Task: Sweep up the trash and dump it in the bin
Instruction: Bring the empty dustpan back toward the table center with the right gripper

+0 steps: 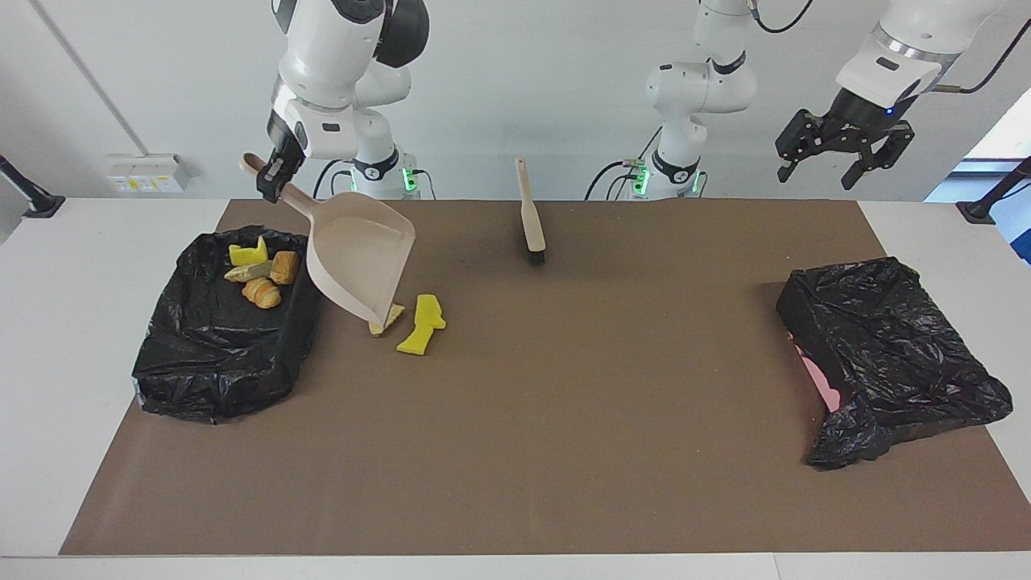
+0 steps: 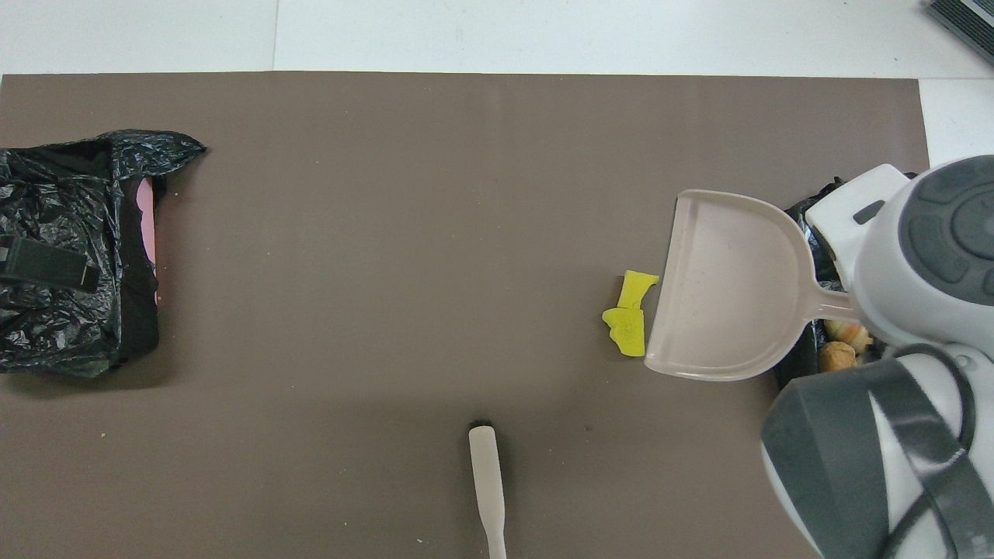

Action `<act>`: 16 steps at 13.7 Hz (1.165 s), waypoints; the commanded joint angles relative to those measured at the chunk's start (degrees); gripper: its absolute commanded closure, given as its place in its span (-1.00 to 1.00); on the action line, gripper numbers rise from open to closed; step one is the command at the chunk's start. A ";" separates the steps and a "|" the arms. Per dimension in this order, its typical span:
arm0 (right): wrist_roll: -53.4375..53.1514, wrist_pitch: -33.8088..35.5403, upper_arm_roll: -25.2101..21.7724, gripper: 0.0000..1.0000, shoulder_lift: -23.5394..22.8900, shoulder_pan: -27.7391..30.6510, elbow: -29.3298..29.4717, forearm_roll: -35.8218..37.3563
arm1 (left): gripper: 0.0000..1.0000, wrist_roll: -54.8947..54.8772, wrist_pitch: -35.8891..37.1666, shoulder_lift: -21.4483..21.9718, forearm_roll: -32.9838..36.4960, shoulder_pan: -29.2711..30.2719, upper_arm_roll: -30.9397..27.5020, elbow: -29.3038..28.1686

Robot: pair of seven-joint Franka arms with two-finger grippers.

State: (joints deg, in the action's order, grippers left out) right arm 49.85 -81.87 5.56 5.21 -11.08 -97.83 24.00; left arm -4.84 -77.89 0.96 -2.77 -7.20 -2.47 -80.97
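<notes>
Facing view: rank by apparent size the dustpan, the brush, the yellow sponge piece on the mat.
Largest to smallest:
1. dustpan, though it is raised and tilted, so its apparent size is unsure
2. brush, long but narrow
3. yellow sponge piece
</notes>
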 commanded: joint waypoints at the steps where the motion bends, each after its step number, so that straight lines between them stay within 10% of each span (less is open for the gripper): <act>1: -22.34 1.63 2.07 1.00 0.95 -0.07 0.18 -9.47 | -1.00 -1.57 1.69 -0.69 2.24 -1.06 -1.05 1.69; 8: -59.83 -7.23 3.58 1.00 -2.57 -3.86 0.71 -28.64 | -1.00 -2.01 -1.21 0.27 2.42 -0.09 -0.79 0.73; 16: -83.77 -20.85 3.84 1.00 -26.37 -12.38 19.61 -29.01 | -1.00 -1.84 -1.21 1.06 2.42 -0.18 -0.70 -0.33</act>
State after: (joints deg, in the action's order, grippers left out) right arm -32.83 -101.20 9.27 -16.70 -23.99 -82.97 -3.87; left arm -6.12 -78.71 1.01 -1.46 -7.14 -2.99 -80.50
